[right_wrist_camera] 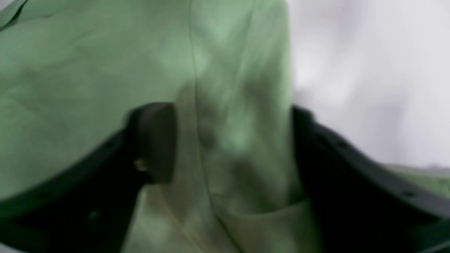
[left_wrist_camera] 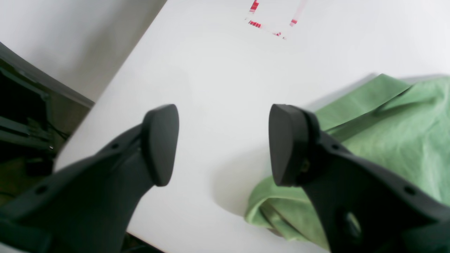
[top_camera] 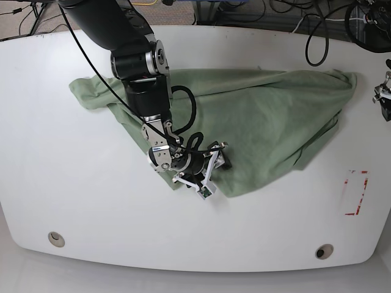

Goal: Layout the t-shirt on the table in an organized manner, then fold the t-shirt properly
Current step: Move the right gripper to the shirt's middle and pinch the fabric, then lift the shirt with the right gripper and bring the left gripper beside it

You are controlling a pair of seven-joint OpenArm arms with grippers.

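Note:
The sage-green t-shirt (top_camera: 263,116) lies spread but rumpled across the back half of the white table (top_camera: 91,201), one sleeve pointing left. My right gripper (top_camera: 212,170) sits at the shirt's near edge. In the right wrist view its fingers (right_wrist_camera: 156,140) stand apart with a raised fold of the t-shirt (right_wrist_camera: 232,133) filling the gap between them. My left gripper (left_wrist_camera: 223,144) hovers open over bare table (left_wrist_camera: 218,63) near the table's edge, with nothing between its pads. A corner of the t-shirt (left_wrist_camera: 397,130) lies just beside its right finger.
A red-outlined rectangle mark (top_camera: 356,193) sits near the table's right side, also in the left wrist view as the red mark (left_wrist_camera: 272,17). Two grommet holes (top_camera: 55,238) (top_camera: 324,251) lie along the front. Cables (top_camera: 317,30) hang behind the table. The left arm (top_camera: 383,91) shows at the right edge.

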